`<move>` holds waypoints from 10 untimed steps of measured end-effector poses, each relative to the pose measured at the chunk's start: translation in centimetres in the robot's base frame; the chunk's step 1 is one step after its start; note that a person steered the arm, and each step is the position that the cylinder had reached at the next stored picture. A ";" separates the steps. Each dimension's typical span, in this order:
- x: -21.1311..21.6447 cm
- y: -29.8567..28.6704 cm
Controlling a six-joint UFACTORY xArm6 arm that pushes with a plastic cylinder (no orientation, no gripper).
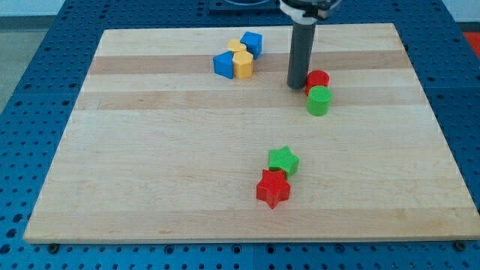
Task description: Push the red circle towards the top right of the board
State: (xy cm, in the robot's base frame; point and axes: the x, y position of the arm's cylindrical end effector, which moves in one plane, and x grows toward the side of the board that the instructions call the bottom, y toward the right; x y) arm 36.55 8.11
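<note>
The red circle (318, 79) sits in the upper right part of the wooden board (150, 165). A green circle (319, 100) touches it on the side toward the view's bottom. My tip (296, 85) is down on the board just left of the red circle, close to or touching its left side. The dark rod rises from there to the view's top.
A blue block (223, 64), two yellow blocks (241, 61) and a second blue block (252, 43) cluster at the top centre. A green star (283, 160) and a red star (273, 188) touch each other near the bottom centre.
</note>
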 end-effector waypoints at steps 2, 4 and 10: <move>1.0 3.0; -0.4 6.7; -0.2 10.2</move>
State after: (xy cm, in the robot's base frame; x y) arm 36.39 18.27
